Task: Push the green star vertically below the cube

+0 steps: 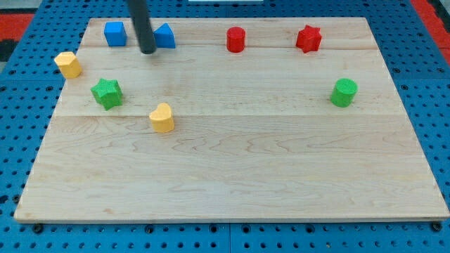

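Observation:
The green star (107, 93) lies at the board's left, below and slightly left of the blue cube (114, 33) at the top left. My tip (148, 50) stands between the blue cube and a second blue block (164, 36), just below their line. It is up and to the right of the green star and does not touch it. The rod partly hides the second blue block's left side.
A yellow hexagonal block (68, 65) sits at the board's left edge. A yellow heart-like block (162, 118) lies right of the star. A red cylinder (236, 39), a red star (308, 39) and a green cylinder (344, 93) lie on the wooden board (239, 176).

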